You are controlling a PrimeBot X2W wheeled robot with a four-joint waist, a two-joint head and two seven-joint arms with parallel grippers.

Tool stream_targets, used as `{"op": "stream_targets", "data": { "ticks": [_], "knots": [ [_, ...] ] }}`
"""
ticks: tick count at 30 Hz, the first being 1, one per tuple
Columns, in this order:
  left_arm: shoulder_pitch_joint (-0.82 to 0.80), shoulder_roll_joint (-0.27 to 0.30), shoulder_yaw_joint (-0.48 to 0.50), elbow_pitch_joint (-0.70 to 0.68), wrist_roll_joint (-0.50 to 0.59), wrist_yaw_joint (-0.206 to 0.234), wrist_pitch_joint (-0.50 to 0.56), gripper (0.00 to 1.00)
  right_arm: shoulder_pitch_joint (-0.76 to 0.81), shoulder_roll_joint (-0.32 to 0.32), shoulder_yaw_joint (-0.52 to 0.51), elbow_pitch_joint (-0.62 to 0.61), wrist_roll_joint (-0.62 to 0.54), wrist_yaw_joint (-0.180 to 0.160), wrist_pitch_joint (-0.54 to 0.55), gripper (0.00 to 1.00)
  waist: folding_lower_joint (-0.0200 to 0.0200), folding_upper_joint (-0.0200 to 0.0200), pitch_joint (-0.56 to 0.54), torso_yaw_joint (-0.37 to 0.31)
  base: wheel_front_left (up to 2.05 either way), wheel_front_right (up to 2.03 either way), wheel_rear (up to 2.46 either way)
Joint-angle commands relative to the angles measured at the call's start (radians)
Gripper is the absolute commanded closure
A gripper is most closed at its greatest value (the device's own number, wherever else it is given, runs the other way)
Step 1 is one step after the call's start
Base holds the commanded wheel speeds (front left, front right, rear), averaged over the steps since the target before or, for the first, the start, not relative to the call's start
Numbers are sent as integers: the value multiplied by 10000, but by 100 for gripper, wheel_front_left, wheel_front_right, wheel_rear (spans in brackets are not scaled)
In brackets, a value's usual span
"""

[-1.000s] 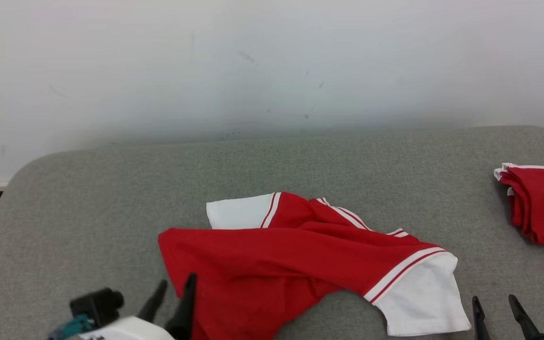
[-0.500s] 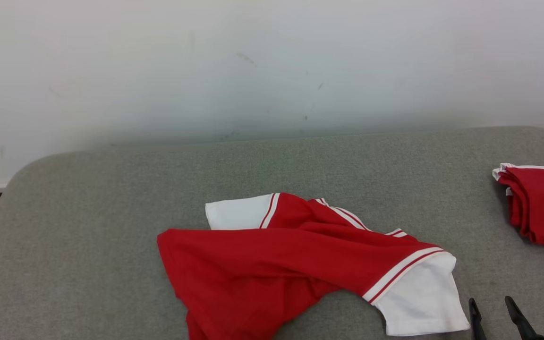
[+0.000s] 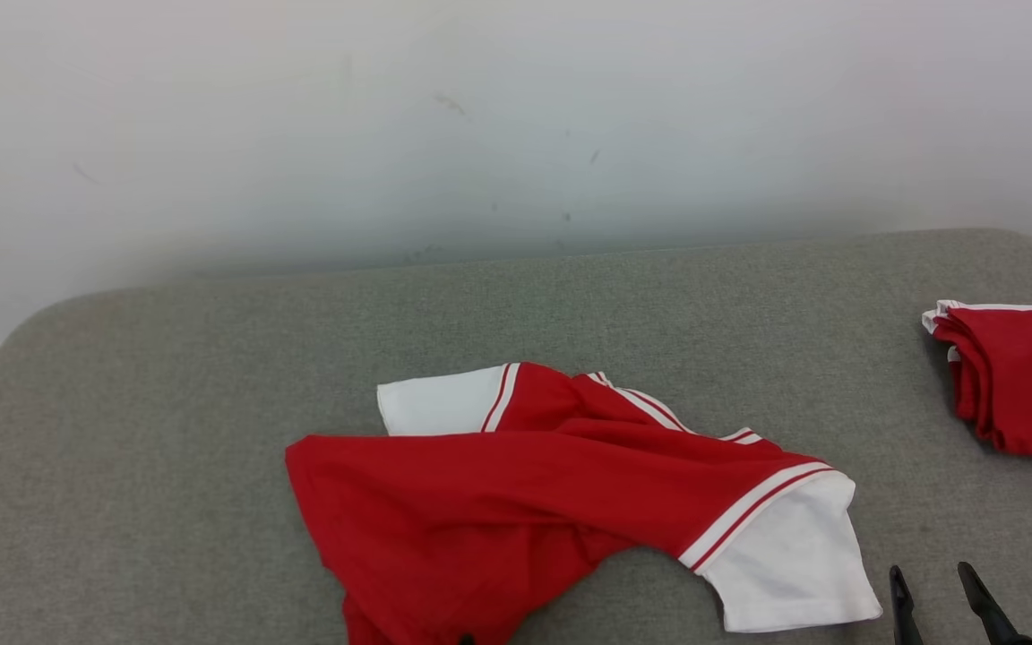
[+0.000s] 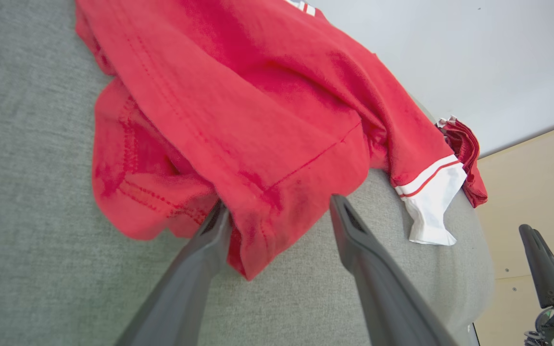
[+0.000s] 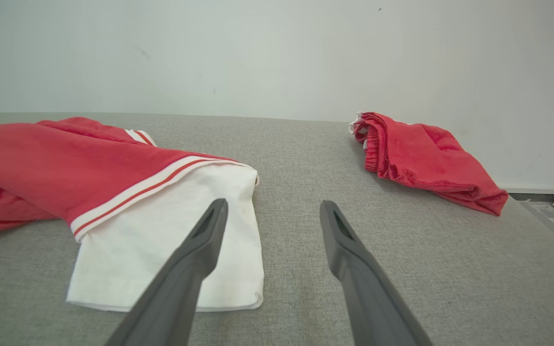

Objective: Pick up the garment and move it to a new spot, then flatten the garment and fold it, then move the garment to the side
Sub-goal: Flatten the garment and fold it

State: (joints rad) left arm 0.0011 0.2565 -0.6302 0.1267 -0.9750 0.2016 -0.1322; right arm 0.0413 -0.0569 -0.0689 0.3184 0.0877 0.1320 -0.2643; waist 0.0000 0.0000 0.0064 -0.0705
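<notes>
- Red-and-white garment lies crumpled at lower centre of the head view on the grey padded surface, not lifted yet.
- Change: a second ago the left gripper sat at lower left of the head view beside the shirt. Its wrist view now has the fingers apart with the red hem between them.
- Small scene shift is the camera; the shirt looks unmoved.
- Right gripper at lower right, fingers apart, empty, near the white sleeve.
- Likely next: close on the hem to pick up.
- Second red garment at right edge, well apart.
</notes>
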Motion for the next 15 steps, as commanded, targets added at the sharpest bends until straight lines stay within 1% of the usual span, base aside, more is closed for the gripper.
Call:
{"op": "stream_targets", "data": {
  "ticks": [1, 7, 8, 9, 10, 12, 13, 15],
  "knots": [
    [-50, -5, -5, -14, 40, -52, 7, 0, 7, -48, 3, 6, -59, -27, 5, 0, 0, 0, 4, -22, 0, 0, 0],
    [-157, -63, -46, -116, -4, -72, 20, 0, 22, -42, -30, -15, -86, -27, 5, 0, 0, 0, 71, -83, 0, 0, 0],
    [-162, -80, -27, -99, -71, -64, 42, 5, 10, -40, -34, -16, -91, -27, 5, 0, 0, 0, 84, -88, 0, 0, 0],
    [-176, -68, 7, -46, -98, -62, 18, 25, -6, -38, -43, -20, -94, -27, 5, 0, 0, 0, 98, -89, 0, 0, 0],
    [-194, -46, 27, 22, -91, -57, -7, 59, -26, -36, -47, -27, -94, -27, 5, 0, 0, 0, 112, -90, 0, 0, 0],
    [-221, -61, 33, 122, -69, -99, -62, 90, -47, -33, -60, -32, -89, -27, 5, 0, 0, 0, 128, -83, 0, 0, 0],
    [-241, -78, 42, 138, -94, -148, -90, 100, -45, -31, -73, -34, -90, -27, 5, 0, 0, 0, 134, -71, 0, 0, 0],
    [-268, -61, 3, 123, -109, -224, -59, 100, -26, -28, -104, -47, -95, -27, 5, 0, 0, 0, 140, -34, 0, 0, 0]
  ]
}}
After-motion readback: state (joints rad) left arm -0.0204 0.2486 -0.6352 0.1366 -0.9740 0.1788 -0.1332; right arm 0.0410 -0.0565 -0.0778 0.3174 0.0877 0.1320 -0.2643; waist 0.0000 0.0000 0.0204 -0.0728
